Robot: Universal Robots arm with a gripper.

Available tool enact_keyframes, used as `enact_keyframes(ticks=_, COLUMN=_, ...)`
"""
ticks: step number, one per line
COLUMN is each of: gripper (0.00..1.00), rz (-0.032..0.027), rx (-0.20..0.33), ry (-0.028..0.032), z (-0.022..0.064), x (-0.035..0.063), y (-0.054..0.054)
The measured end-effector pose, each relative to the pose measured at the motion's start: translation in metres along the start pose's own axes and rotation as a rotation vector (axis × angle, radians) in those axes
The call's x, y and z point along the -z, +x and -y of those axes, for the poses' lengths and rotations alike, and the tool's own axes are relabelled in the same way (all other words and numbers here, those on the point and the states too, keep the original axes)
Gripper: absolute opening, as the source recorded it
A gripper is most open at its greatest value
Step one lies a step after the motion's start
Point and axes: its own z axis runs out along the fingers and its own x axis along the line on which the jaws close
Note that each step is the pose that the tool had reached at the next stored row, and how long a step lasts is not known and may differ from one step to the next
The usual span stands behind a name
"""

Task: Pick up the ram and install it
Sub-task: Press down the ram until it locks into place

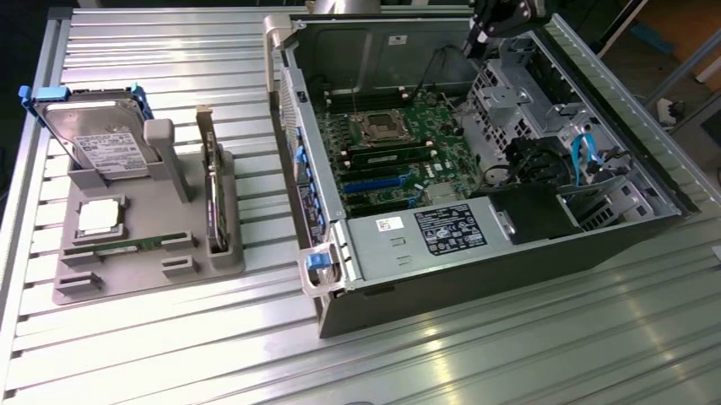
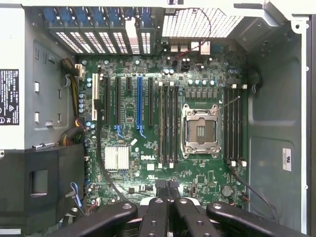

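Note:
A long green ram stick [image 1: 389,156] with black chips stands on edge in a slot of the motherboard [image 1: 423,118] inside the open computer case. A second green stick just like it [image 1: 124,246] stands on edge in the grey holder [image 1: 147,278] at the exterior view's left. My gripper [image 1: 482,46] hangs high over the far part of the case, well clear of both sticks. In the wrist view its dark fingertips [image 2: 161,185] sit close together with nothing between them, above the motherboard [image 2: 123,128] and its black memory slots [image 2: 168,123].
The holder also carries a hard drive [image 1: 96,139] in a blue frame, a square processor [image 1: 100,215] and an upright dark expansion card [image 1: 209,190]. The case walls [image 1: 474,278], power supply [image 1: 445,229] and drive cage [image 1: 512,101] ring the board. A ribbed metal table [image 1: 451,354] lies around.

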Motion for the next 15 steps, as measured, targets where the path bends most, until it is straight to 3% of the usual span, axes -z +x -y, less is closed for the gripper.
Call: enact_keyframes(ticks=15, gripper=0.11, rz=-0.0001, rx=0.0, ry=0.005, z=0.0014, x=-0.0296, y=0.001)
